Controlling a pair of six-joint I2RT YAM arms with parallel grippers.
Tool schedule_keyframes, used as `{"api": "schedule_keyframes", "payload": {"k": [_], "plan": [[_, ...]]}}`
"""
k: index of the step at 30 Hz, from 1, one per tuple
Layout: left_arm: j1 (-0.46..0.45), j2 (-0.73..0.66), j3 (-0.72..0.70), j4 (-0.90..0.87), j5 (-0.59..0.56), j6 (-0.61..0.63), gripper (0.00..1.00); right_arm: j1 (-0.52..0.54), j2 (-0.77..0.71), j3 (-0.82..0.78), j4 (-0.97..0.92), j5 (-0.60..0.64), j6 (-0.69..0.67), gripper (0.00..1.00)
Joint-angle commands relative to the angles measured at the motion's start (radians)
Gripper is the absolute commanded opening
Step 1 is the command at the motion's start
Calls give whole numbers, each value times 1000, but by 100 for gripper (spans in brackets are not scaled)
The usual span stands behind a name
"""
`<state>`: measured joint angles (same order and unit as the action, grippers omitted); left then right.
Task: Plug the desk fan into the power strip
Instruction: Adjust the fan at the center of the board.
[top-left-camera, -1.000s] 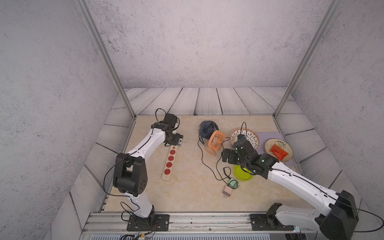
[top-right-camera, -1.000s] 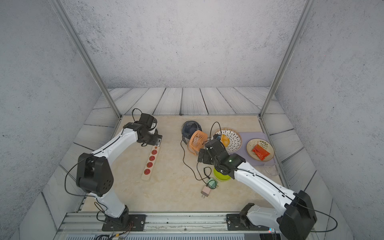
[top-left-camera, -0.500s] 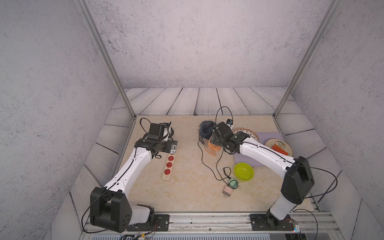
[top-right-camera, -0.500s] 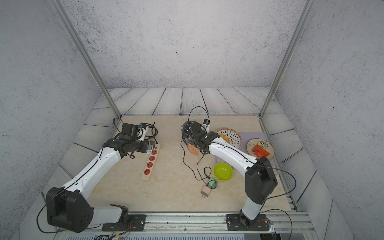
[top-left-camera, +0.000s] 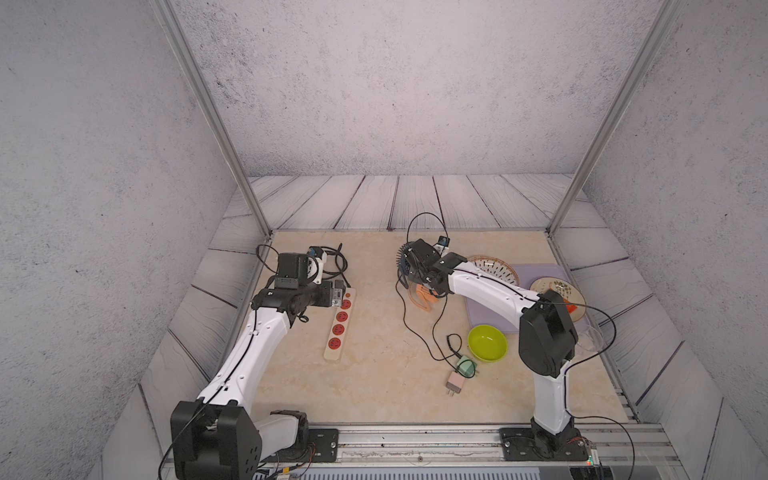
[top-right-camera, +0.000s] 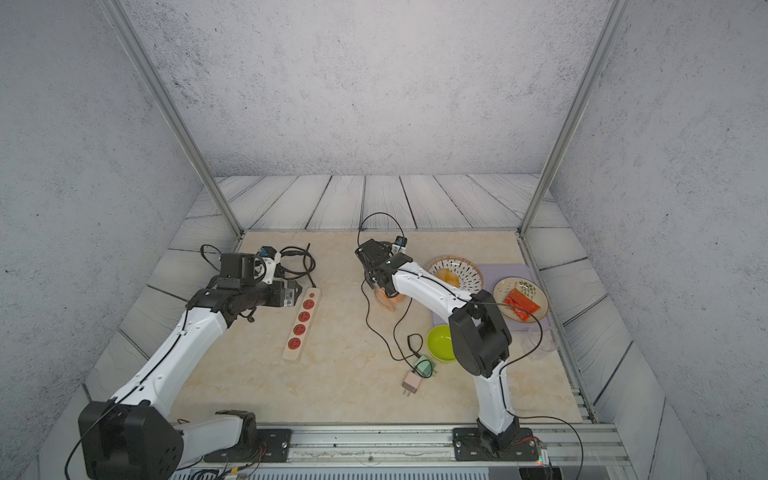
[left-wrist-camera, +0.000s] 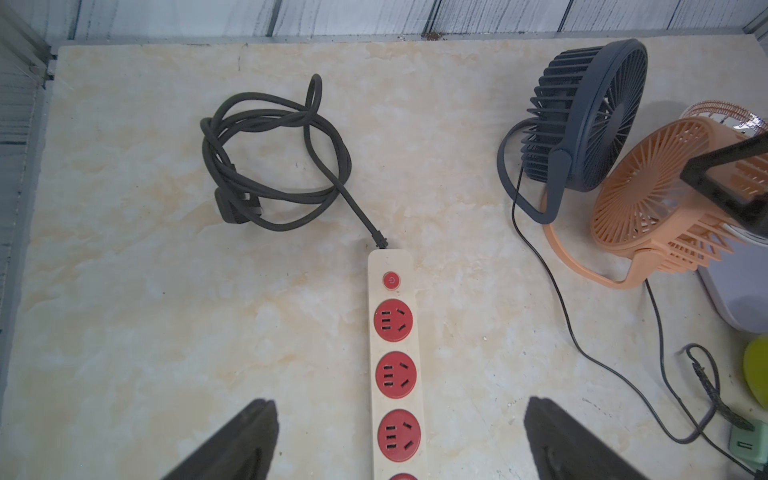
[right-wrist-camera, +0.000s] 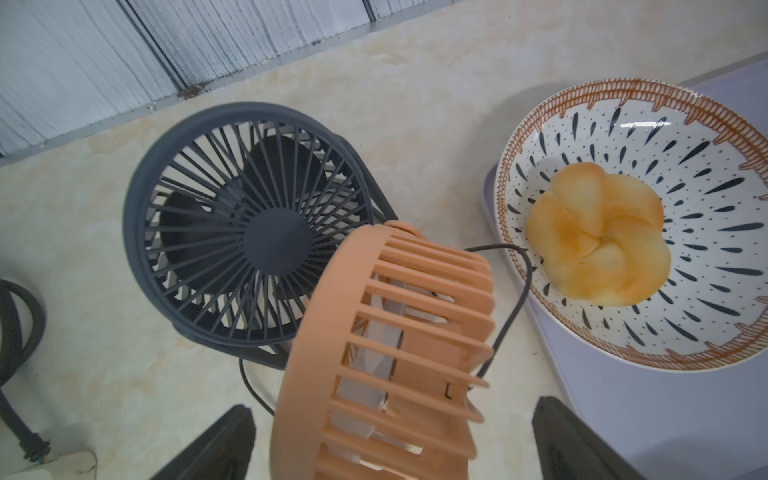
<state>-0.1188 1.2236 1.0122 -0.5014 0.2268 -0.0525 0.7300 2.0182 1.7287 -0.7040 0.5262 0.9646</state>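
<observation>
The cream-white power strip (top-left-camera: 340, 323) (top-right-camera: 302, 324) (left-wrist-camera: 395, 361) lies left of centre, its red sockets empty. My left gripper (top-left-camera: 337, 291) (left-wrist-camera: 401, 419) hangs open over its far end, fingers (left-wrist-camera: 249, 432) wide on either side and not touching it. Two desk fans stand at the back centre: a dark blue one (left-wrist-camera: 582, 120) (right-wrist-camera: 249, 241) and an orange one (top-left-camera: 424, 297) (left-wrist-camera: 660, 199) (right-wrist-camera: 386, 353). My right gripper (top-left-camera: 424, 284) (right-wrist-camera: 395, 411) is open, its fingers astride the orange fan. Thin black cords run forward to a green plug (top-left-camera: 465, 366) and a pink plug (top-left-camera: 455, 381).
The strip's thick black cord (left-wrist-camera: 270, 166) lies coiled at the back left. Right of the fans sit a patterned bowl with bread (right-wrist-camera: 623, 216), a lilac mat (top-left-camera: 490, 316) and a plate of red food (top-right-camera: 519, 299). A green bowl (top-left-camera: 487, 343) is beside the plugs.
My right gripper has moved from near the green bowl back to the orange fan. The left arm has changed its pose, its gripper staying over the strip's far end.
</observation>
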Motion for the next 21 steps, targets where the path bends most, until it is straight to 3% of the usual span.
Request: {"api": "schedule_keyframes", "payload": {"k": [1, 5, 9, 15, 21], "plan": [[8, -8, -15, 20, 25, -6, 100, 3, 45, 57, -91, 11, -1, 99], [9, -4, -17, 21, 44, 3, 100, 2, -3, 5, -120, 16, -4, 99], [-19, -3, -49, 52, 177, 11, 100, 2, -86, -79, -93, -4, -19, 99], [-337, 55, -89, 106, 82, 97, 97, 2, -174, -157, -74, -5, -32, 99], [-517, 146, -81, 120, 8, 159, 99, 2, -252, -248, -16, -9, -58, 99]]}}
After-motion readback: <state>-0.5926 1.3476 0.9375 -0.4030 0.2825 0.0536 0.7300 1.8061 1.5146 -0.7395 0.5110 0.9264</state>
